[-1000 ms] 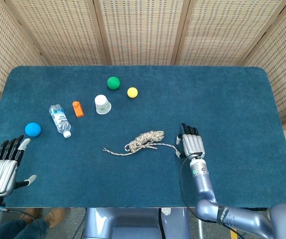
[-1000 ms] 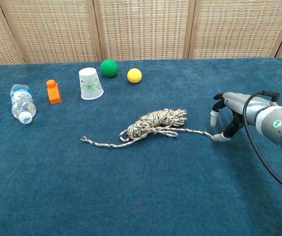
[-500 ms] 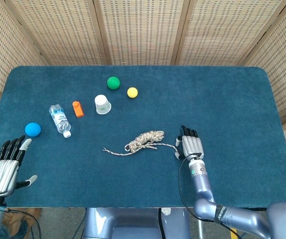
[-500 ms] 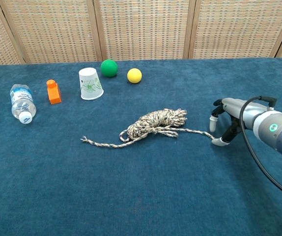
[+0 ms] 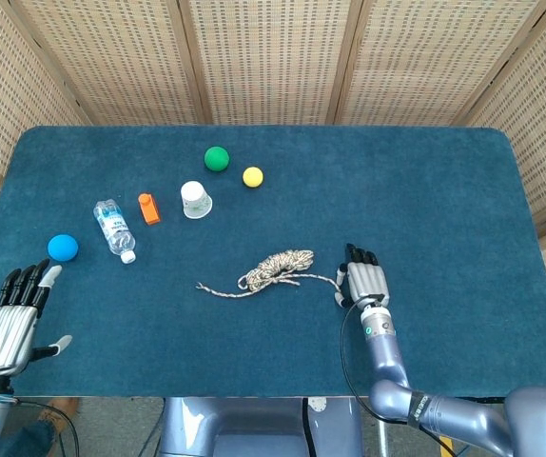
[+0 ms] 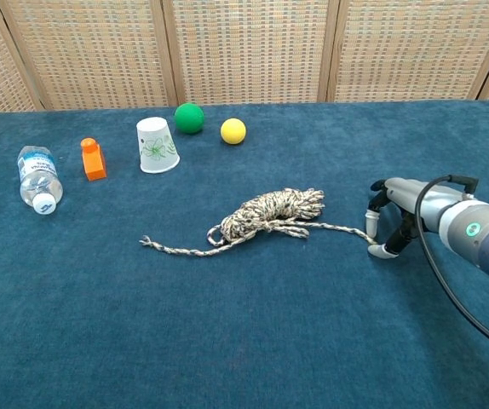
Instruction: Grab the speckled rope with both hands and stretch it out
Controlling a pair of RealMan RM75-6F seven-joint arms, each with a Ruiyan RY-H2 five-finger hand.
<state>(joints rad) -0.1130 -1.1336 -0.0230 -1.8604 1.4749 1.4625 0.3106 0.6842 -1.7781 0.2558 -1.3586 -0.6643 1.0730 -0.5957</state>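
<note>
My right hand (image 6: pixel 391 217) lies low over the blue table (image 5: pixel 425 200), fingers (image 6: pixel 370 223) curved downward and slightly apart, thumb tip on the cloth just beside the right end of the speckled rope (image 6: pixel 270 215). From the chest view the rope's tail runs up to the gap between thumb and fingers; whether it is pinched there I cannot tell. In the head view the same hand (image 5: pixel 362 280) shows from above, back uppermost, with the rope (image 5: pixel 275 270) just to its left.

The rope is a loose bundle near the table's middle, one thin strand trailing left and ending free, the other leading right to my right hand.

My left hand (image 5: pixel 9 319) hovers over the near left edge, well apart from the rope, fingers extended and spread, holding nothing.

Beyond the rope, from left to right: a blue ball (image 5: pixel 62 248), a water bottle (image 6: pixel 37 178) lying on its side, a small orange bottle (image 6: pixel 93 159), an inverted white cup (image 6: pixel 157 145), a green ball (image 6: pixel 189 118), a yellow ball (image 6: pixel 233 130).
</note>
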